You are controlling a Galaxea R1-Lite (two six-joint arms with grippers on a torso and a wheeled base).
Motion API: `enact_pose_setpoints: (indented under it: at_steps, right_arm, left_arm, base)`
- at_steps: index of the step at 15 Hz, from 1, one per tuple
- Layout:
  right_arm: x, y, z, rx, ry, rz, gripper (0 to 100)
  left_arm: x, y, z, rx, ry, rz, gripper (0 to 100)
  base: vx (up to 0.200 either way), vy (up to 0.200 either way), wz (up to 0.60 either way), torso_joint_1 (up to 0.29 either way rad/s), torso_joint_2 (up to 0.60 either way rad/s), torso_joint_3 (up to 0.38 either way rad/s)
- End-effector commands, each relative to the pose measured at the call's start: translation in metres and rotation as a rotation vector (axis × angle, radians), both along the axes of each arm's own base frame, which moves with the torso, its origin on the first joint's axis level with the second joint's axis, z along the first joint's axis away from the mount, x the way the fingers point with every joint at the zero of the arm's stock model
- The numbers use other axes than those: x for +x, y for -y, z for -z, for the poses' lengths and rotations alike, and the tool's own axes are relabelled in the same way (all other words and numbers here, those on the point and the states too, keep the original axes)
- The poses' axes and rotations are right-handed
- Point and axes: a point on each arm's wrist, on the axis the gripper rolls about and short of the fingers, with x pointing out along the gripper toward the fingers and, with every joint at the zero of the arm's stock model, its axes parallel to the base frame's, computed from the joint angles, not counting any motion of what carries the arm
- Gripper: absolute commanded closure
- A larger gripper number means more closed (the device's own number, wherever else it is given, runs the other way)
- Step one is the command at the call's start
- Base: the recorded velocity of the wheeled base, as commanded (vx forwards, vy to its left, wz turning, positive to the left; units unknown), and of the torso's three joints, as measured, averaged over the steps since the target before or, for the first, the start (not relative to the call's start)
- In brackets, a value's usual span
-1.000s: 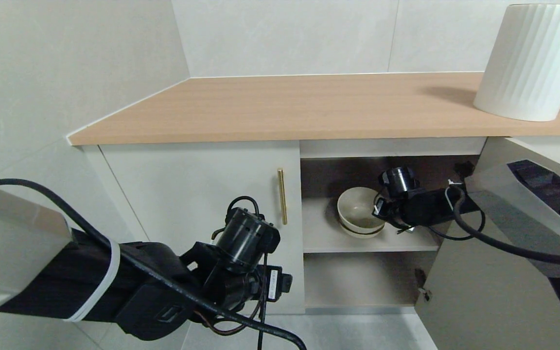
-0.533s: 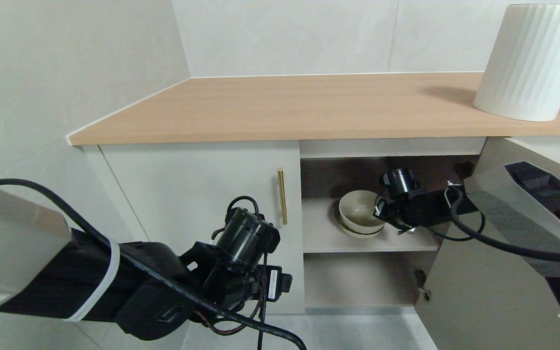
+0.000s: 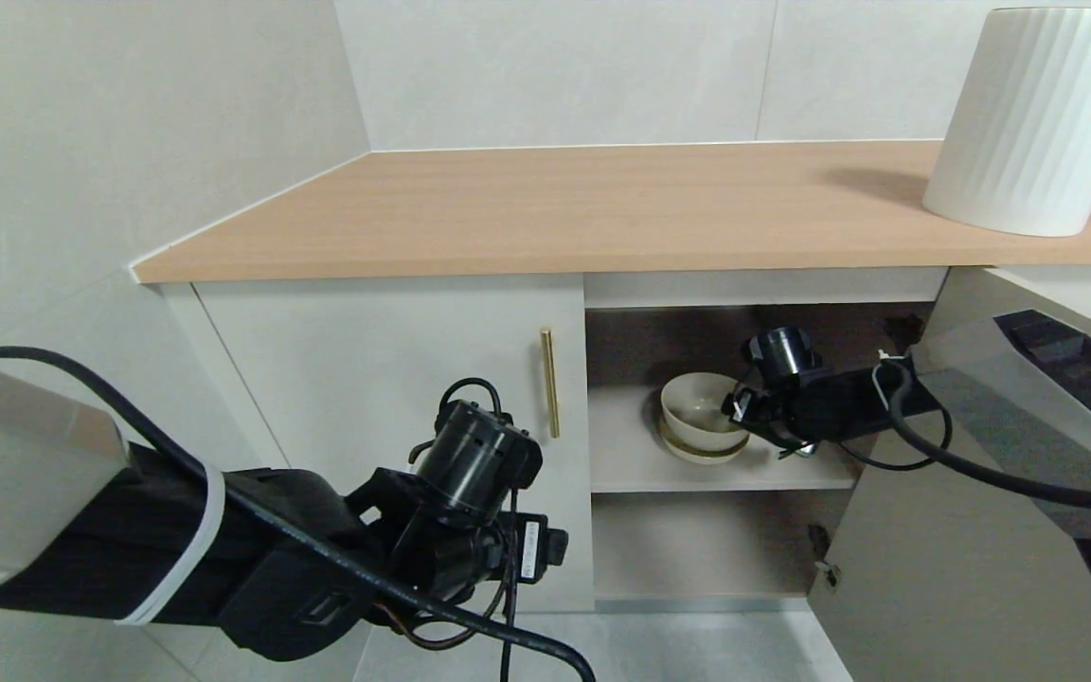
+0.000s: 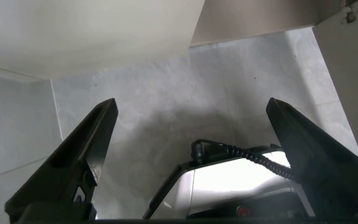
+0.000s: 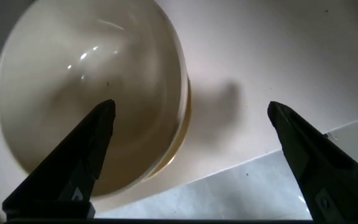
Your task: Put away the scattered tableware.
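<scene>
A cream bowl (image 3: 700,413) (image 5: 86,106) sits on the upper shelf (image 3: 631,455) of the open cabinet, nested in another dish with a dark rim (image 3: 702,453). My right gripper (image 3: 738,407) (image 5: 191,107) reaches into the cabinet at the bowl's right side, open, one finger (image 5: 79,168) over the bowl and the other over the bare shelf. It grips nothing. My left gripper (image 4: 191,104) hangs low in front of the closed left door, open and empty, facing the grey floor (image 4: 166,93).
The right cabinet door (image 3: 934,559) stands swung open beside my right arm. The left door (image 3: 384,379) is closed, with a brass handle (image 3: 550,382). A white ribbed container (image 3: 1038,114) stands on the wooden countertop (image 3: 555,208). The lower shelf (image 3: 706,545) is bare.
The bowl has gone from tilted toward me to sitting lower and more level on the dish beneath. My right gripper shifted slightly. The left arm barely moved.
</scene>
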Motion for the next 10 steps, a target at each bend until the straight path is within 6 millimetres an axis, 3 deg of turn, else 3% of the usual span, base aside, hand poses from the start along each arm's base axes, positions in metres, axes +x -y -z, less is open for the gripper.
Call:
enact_pose_setpoints:
  at_steps: [1, 4, 7, 10]
  right_arm:
    - [-0.021, 0.001, -0.021, -0.003, -0.019, -0.047, 0]
    - [-0.076, 0.003, -0.079, 0.011, -0.019, -0.207, 0]
    - [-0.165, 0.016, -0.133, 0.002, 0.003, -0.421, 0]
    - [-0.228, 0.029, -0.155, -0.027, 0.047, -0.511, 0]
  left_arm:
    - [-0.002, -0.008, -0.018, -0.035, 0.044, -0.018, 0]
    - [-0.016, -0.039, -0.056, -0.107, 0.133, -0.063, 0]
    - [-0.036, -0.076, -0.093, -0.168, 0.242, -0.104, 0]
    - [-0.067, -0.101, -0.105, -0.181, 0.305, -0.105, 0]
  base:
    - [0.000, 0.000, 0.00, 0.000, 0.00, 0.000]
    - [0.000, 0.000, 0.00, 0.000, 0.00, 0.000]
    - [0.000, 0.000, 0.00, 0.000, 0.00, 0.000]
    - [0.000, 0.000, 0.00, 0.000, 0.00, 0.000]
